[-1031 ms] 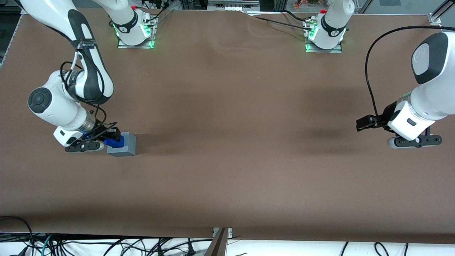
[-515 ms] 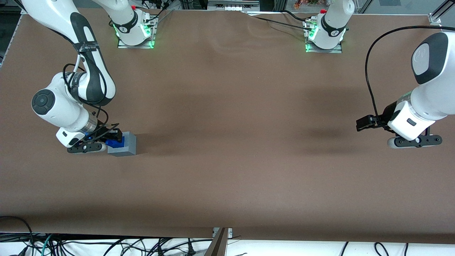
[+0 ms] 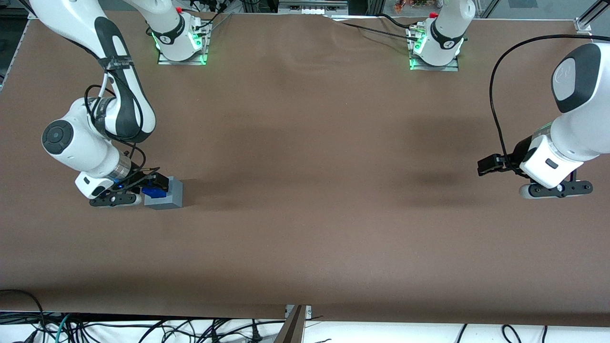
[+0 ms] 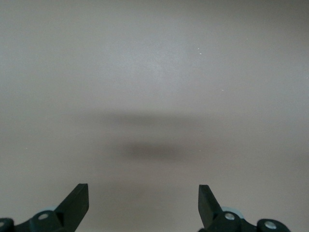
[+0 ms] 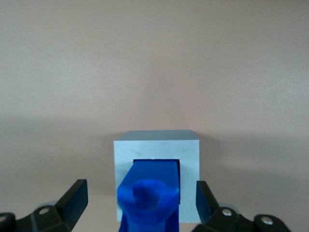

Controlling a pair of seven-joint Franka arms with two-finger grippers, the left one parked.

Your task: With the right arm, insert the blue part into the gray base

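Your gripper (image 5: 140, 205) is standing open around the blue part (image 5: 150, 191), which is now sitting lower in the gray base (image 5: 157, 145) at the table's nine o'clock, so you're nearly finishing.

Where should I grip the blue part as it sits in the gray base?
Take the blue part by its knobbly end protruding from the gray base, straight from above: its other end is in the recess. The open gripper straddles it.

Blue part (image 5: 150, 193) in gray base (image 5: 157, 150) recess, beneath spread gripper (image 5: 140, 203).
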